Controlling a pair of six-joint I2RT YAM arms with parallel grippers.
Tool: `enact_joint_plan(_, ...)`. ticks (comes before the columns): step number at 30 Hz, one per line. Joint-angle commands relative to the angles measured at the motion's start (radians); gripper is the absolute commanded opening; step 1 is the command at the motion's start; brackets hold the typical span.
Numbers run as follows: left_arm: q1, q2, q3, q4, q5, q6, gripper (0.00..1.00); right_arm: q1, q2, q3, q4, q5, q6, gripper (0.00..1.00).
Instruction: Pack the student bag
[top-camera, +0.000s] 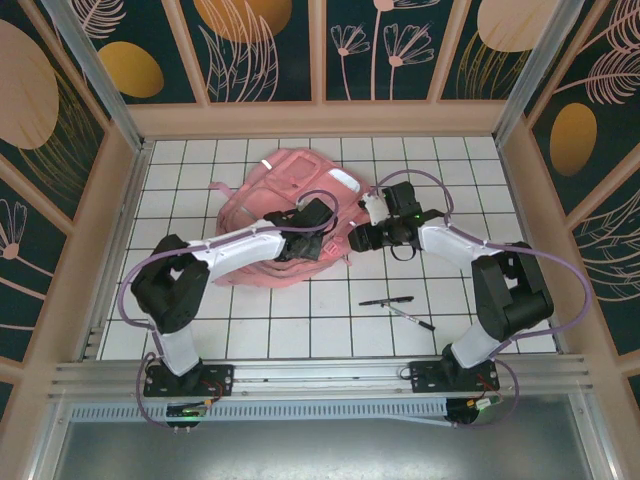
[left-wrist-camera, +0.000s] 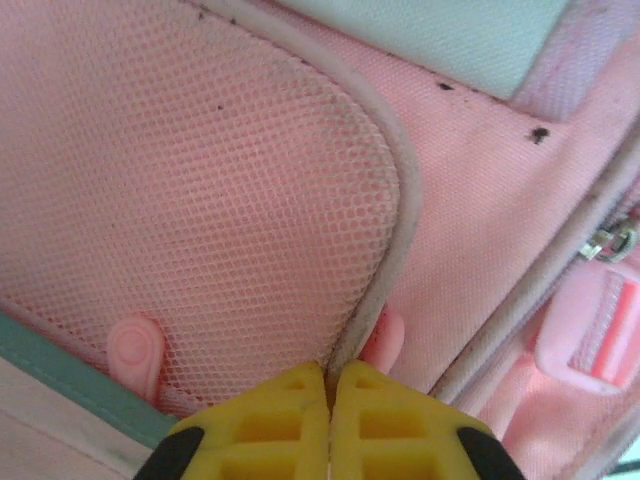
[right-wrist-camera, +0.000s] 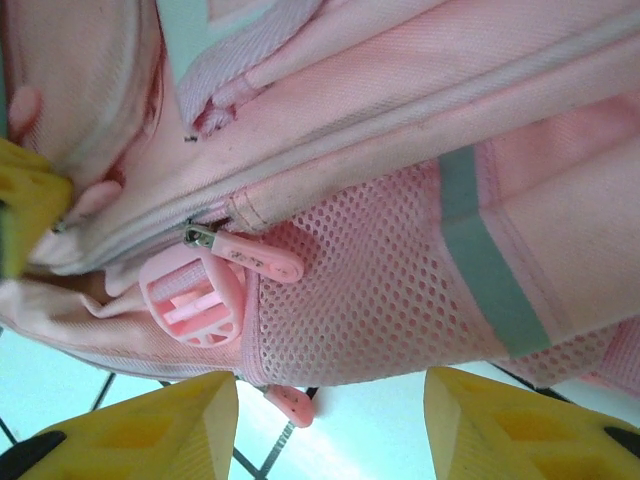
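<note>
Left jaws pinch the student bag (left-wrist-camera: 470, 230) seam; right jaws gape.

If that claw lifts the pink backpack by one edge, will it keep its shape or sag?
Probably sag: the student bag lies flat and rumpled, all soft fabric and mesh pocket. It likely won't roll or tip. The left claw, pinching the pocket piping, would likely raise just that fold.

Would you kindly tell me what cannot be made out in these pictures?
Top external: the student bag interior, hidden by its own fabric.
Top external: the two pen-like items, too small to identify.
Right wrist: whether the zipper is open, hidden by fabric folds.
</note>
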Motion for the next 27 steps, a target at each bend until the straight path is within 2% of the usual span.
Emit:
enact_joint_plan(1, 0.012, -0.086, -0.044, -0.013, 0.014, 0.071, 0.0, 0.03, 0.01, 0.029, -0.001, -0.037, -0.228, 0.52)
enact_joint_plan(4, 0.022, -0.155, -0.065, 0.003, 0.063, 0.092, 0.0, 0.042, 0.0, 0.029, 0.004, -0.094, -0.452, 0.52)
enact_joint_plan(6, 0.027, -0.188, -0.073, 0.029, 0.113, 0.101, 0.0, 0.038, 0.008, 0.045, 0.015, -0.077, -0.515, 0.51)
enact_joint_plan(9, 0.041, -0.226, -0.068, 0.067, 0.171, 0.101, 0.0, 0.04, 0.045, 0.08, -0.014, -0.119, -0.651, 0.5)
enact_joint_plan(12, 0.06, -0.241, -0.054, 0.094, 0.201, 0.096, 0.0, 0.048, 0.079, 0.06, 0.028, -0.089, -0.768, 0.5)
enact_joint_plan(16, 0.094, -0.244, -0.053, 0.118, 0.275, 0.079, 0.0, 0.052, 0.109, 0.064, 0.041, -0.135, -0.827, 0.48)
enact_joint_plan(21, 0.097, -0.248, -0.075, 0.129, 0.331, 0.07, 0.0, 0.065, 0.118, 0.05, 0.1, -0.117, -0.813, 0.46)
enact_joint_plan(23, 0.096, -0.249, -0.094, 0.147, 0.359, 0.058, 0.0, 0.066, 0.115, 0.042, 0.134, -0.118, -0.787, 0.36)
enact_joint_plan(24, 0.096, -0.249, -0.102, 0.158, 0.375, 0.05, 0.0, 0.068, 0.107, 0.03, 0.164, -0.121, -0.771, 0.26)
enact_joint_plan(27, 0.096, -0.244, -0.114, 0.17, 0.386, 0.037, 0.0, 0.069, 0.086, -0.007, 0.23, -0.127, -0.735, 0.1)
